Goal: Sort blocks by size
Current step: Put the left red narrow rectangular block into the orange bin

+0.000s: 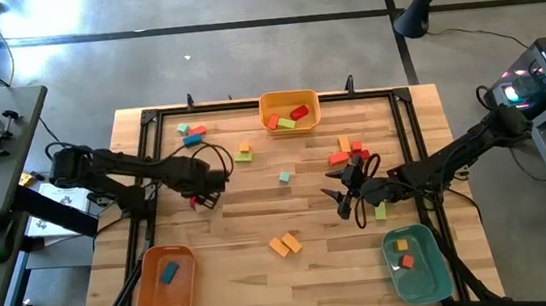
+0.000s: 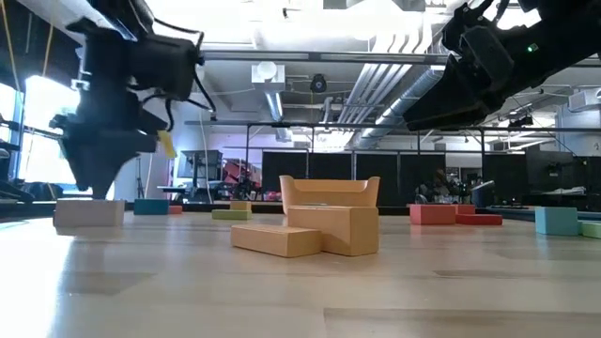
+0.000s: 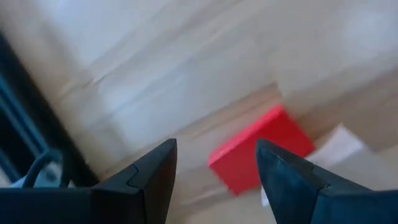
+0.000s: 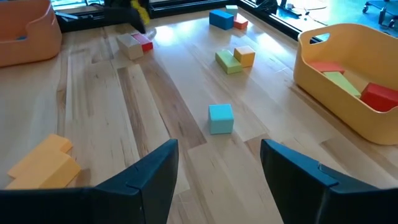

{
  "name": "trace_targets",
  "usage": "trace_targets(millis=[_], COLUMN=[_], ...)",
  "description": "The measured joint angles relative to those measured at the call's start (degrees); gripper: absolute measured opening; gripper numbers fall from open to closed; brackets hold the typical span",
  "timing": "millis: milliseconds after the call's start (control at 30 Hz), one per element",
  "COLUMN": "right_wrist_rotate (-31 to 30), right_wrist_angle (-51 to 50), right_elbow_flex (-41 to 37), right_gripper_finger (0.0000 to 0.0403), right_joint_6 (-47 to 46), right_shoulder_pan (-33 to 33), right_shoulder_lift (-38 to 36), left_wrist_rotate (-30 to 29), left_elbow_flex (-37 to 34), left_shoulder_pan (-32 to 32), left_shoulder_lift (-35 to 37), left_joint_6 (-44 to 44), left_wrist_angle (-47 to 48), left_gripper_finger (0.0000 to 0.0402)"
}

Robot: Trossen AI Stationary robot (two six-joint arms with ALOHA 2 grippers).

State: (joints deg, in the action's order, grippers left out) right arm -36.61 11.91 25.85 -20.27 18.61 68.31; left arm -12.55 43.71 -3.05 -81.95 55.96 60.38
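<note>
Wooden table (image 1: 260, 230), left gripper (image 3: 214, 177) hanging open over that red block (image 3: 261, 149); I'd centre it before pinching.

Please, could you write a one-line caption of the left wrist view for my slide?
Left gripper, fingers open, above the wooden table, with a red block lying between and beyond its fingertips.

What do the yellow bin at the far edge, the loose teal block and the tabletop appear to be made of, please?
The yellow bin looks like moulded plastic: smooth, rounded walls with a soft sheen. The teal block seems to be painted wood, matte with crisp edges, though no grain shows through the paint. The tabletop looks like light wood planks, with visible grain, seams and a faint gloss.
</note>
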Motion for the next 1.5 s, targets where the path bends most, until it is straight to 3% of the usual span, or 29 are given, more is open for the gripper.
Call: trace_targets(millis=[233, 667, 1100, 1367, 1500], right_wrist_rotate=[0.0, 0.0, 0.0, 0.0, 0.0], right_wrist_angle=[0.0, 0.0, -0.1, -0.1, 0.0], right_elbow_flex=[0.0, 0.0, 0.0, 0.0, 0.0], right_gripper_finger=[0.0224, 0.0224, 0.0224, 0.0224, 0.0224], right_joint_6=[-0.1, -0.2, -0.2, -0.2, -0.4], right_shoulder_pan=[0.0, 0.0, 0.0, 0.0, 0.0], right_shoulder_lift=[0.0, 0.0, 0.0, 0.0, 0.0], left_wrist_rotate=[0.0, 5.2, 5.3, 3.7, 9.2], left_elbow_flex=[0.0, 0.0, 0.3, 1.8, 1.7], left_shoulder_pan=[-3.4, -2.4, -2.4, -2.6, -2.6], left_shoulder_lift=[0.0, -0.5, -6.1, -6.4, -6.5], left_joint_6=[-8.9, -9.7, -13.6, -18.8, -23.4], left_wrist_angle=[-8.1, -3.3, -5.5, -21.1, -34.3], left_gripper_finger=[0.0204, 0.0196, 0.0094, 0.0034, 0.0022])
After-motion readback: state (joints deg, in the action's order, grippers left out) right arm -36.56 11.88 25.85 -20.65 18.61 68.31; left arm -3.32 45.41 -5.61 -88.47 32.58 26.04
